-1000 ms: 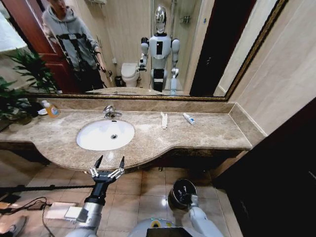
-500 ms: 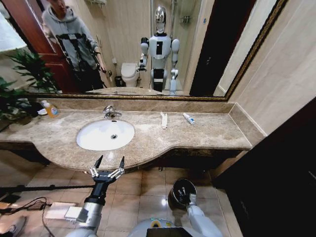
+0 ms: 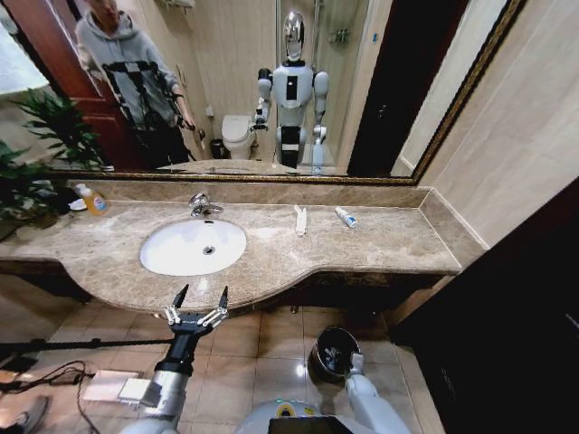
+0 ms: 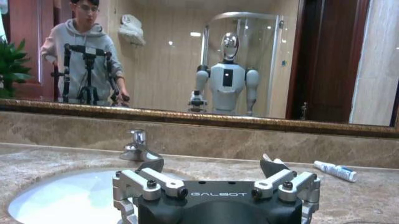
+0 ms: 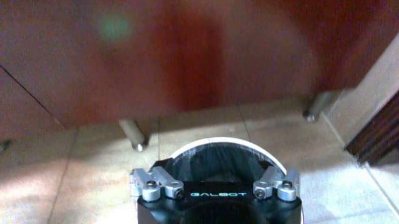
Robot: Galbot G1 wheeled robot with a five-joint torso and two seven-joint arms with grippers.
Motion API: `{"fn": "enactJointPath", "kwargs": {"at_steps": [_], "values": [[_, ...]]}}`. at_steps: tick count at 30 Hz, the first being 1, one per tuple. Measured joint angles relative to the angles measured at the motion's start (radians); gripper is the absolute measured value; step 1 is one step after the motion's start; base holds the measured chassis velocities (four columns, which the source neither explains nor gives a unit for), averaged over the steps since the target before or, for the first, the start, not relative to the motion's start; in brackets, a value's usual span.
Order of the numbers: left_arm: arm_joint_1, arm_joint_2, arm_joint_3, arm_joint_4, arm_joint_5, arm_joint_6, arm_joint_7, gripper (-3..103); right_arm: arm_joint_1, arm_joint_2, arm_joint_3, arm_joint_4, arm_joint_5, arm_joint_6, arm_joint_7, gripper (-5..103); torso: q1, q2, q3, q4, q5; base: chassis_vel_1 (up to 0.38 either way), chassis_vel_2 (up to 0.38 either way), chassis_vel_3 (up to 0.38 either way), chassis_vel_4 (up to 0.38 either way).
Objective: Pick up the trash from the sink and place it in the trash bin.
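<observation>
Now left tool (image 3: pixel 199 301) spread; right tool (image 5: pixel 214 175) (over trash bin (image 3: pixel 330 351)) unclear; packet (image 3: pixel 300 220) long axis toward mirror.

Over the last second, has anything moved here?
Yes. The right gripper shifted slightly over the trash bin, holding nothing. The left gripper stays open before the counter edge. The sink stays empty, and the white packet and small tube lie unmoved.

Bathroom: marble counter (image 3: pixel 380 244), sink (image 3: pixel 176 258), wall mirror (image 3: pixel 362 90), toilet reflected.
</observation>
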Motion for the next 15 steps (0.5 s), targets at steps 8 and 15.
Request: {"fn": "enactJointPath", "kwargs": {"at_steps": [8,15], "values": [[0.0,0.0,0.0,0.0,0.0,0.0,0.0,100,-0.24,-0.021,0.022,0.407,-0.054,0.029,0.027,100,0.0,0.0,0.0,-0.0004,-0.0002,0.0,0.0,0.0,0.0],[0.0,0.0,0.0,0.0,0.0,0.0,0.0,100,-0.381,-0.014,0.067,0.697,-0.173,0.123,0.09,100,0.0,0.0,0.0,0.0,-0.0001,0.0,0.0,0.0,0.0]]}}
